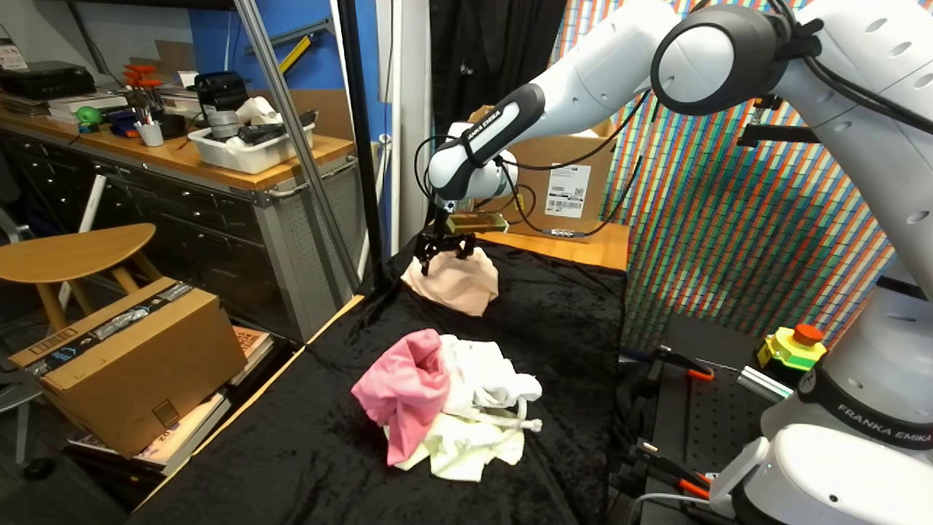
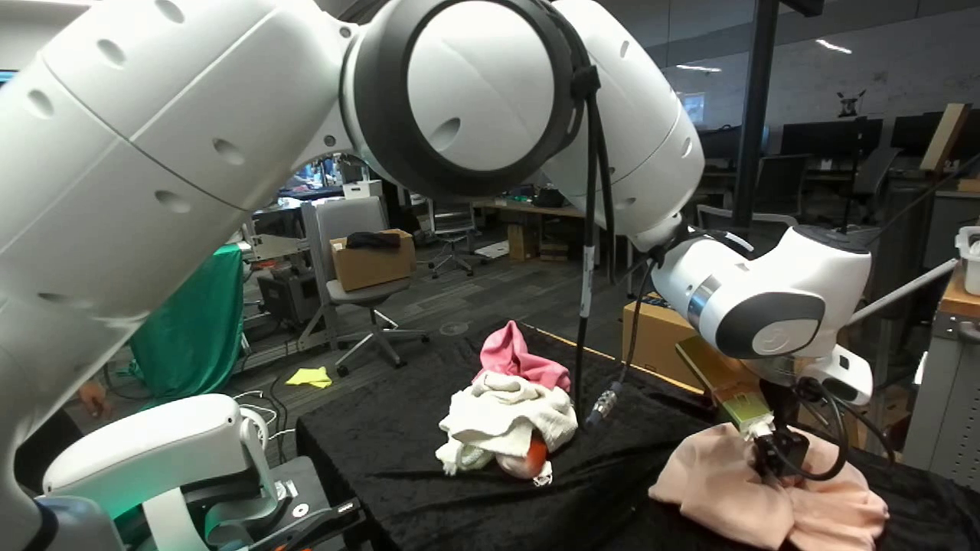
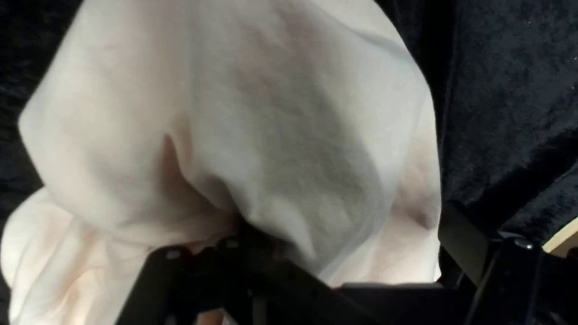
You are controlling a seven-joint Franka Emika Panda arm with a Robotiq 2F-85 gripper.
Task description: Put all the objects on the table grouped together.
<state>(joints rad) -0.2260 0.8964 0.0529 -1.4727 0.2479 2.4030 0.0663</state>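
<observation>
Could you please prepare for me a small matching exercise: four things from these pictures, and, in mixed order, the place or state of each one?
1. Pink cloth
2. Peach cloth
3. Box with white label
4. Pincer

a. jaws apart, down at the peach cloth
b. bunched together with the white cloth and pale yellow cloth
c. standing on bare wood
d. on the black-covered table, away from the other cloths

Right pairs: 1-b, 2-d, 3-c, 4-a.

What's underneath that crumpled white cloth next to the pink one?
In an exterior view, a red round thing peeks out from beneath the white cloth. A pale yellow cloth also seems tucked partly under it. Whatever else lies beneath is covered, so I can't tell.
</observation>
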